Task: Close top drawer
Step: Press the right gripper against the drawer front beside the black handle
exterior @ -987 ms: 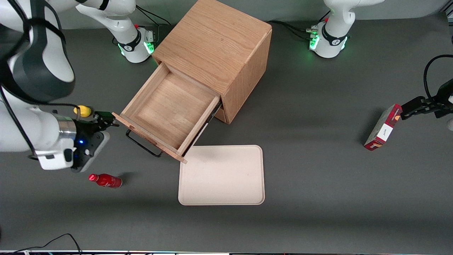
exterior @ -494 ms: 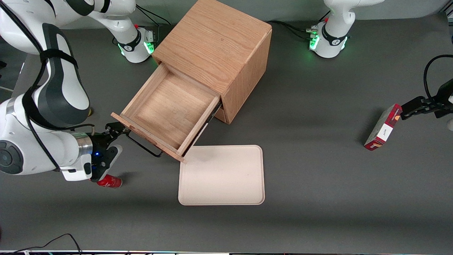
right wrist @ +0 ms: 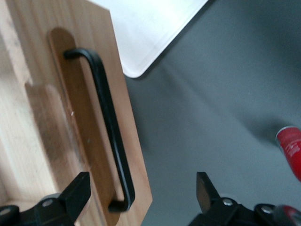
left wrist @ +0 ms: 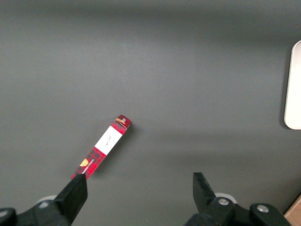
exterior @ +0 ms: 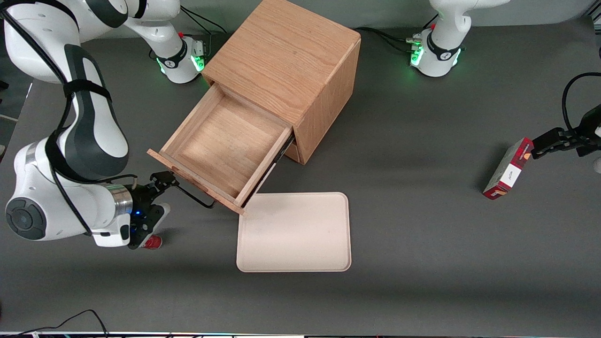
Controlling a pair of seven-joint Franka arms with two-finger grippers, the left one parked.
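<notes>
The top drawer [exterior: 225,141] of the light oak cabinet [exterior: 286,56] stands pulled far out, empty inside. Its flat front panel [right wrist: 89,141] carries a thin black bar handle [exterior: 195,197], also plain in the right wrist view [right wrist: 106,122]. My right gripper [exterior: 162,180] is open and empty, low at the working-arm end of the drawer front, right by the end of the handle. In the wrist view its two black fingertips [right wrist: 77,188] stand wide apart, one over the wood, the other over the grey table. The lower drawer is hidden.
A cream tray [exterior: 294,232] lies flat just nearer the front camera than the drawer front; its corner shows in the wrist view [right wrist: 155,33]. A red bottle [exterior: 151,242] lies under my wrist. A red box [exterior: 508,169] stands at the parked arm's end.
My right arm has swung down and toward the front camera, bringing the gripper from beside the drawer's corner to the end of the handle. It now covers most of the red bottle. The drawer has not moved.
</notes>
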